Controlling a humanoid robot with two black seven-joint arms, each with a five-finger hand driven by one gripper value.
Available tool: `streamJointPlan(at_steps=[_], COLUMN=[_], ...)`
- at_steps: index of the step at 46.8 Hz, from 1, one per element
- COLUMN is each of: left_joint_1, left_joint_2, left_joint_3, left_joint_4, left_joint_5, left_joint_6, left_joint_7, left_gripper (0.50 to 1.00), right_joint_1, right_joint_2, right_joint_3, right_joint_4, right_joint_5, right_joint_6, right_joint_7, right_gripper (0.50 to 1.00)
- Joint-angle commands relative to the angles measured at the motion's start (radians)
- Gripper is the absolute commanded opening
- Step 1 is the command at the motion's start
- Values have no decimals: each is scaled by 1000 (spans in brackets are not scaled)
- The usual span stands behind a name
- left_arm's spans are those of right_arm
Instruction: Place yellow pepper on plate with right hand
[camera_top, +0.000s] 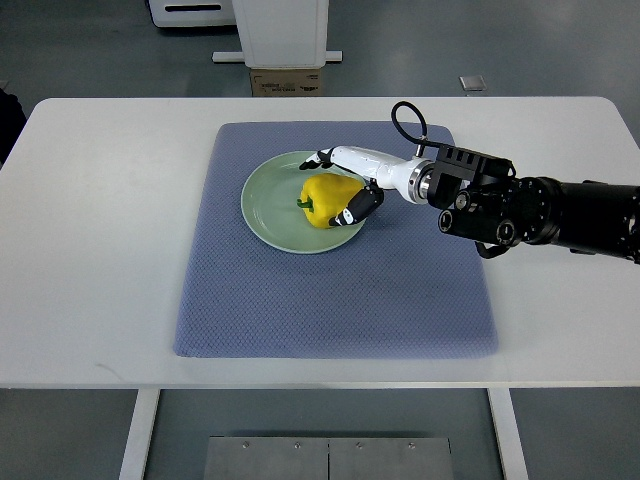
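A yellow pepper (325, 200) with a green stem lies on its side on the pale green plate (265, 205), right of the plate's middle. My right hand (345, 185) comes in from the right edge and wraps the pepper, with fingers over its far side and the thumb against its near right side. The black forearm stretches away to the right over the mat. The left arm does not show.
The plate rests on a blue-grey mat (335, 290) spread over the white table (90, 250). A white machine base (280, 35) and a small cardboard box (286, 82) stand on the floor beyond the far edge.
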Motion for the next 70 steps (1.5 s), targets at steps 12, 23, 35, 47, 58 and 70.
streamJointPlan(at_steps=[12,23,35,47,58,70], left_joint_1=[0,0,0,0,0,0], left_joint_2=[0,0,0,0,0,0], left_joint_3=[0,0,0,0,0,0], left_joint_4=[0,0,0,0,0,0], left_joint_5=[0,0,0,0,0,0], left_joint_6=[-1,0,0,0,0,-1], left_joint_7=[-1,0,0,0,0,0], left_gripper=[1000,1000,1000,1000,1000,1000], right_joint_1=[11,-16,-158,-243,-384,-457], right_joint_2=[0,0,-9,-107,-170,-215], right_joint_3=[23,189,489,684,926,1038], right_joint_4=[2,-11,-40,-40,-46,-99], right_joint_5=[-1,2,13,21,131,287], right_joint_6=[2,-4,-29,-15,74,152], right_joint_7=[0,-2,9,3,-51,-60], right_gripper=[1000,1000,1000,1000,1000,1000])
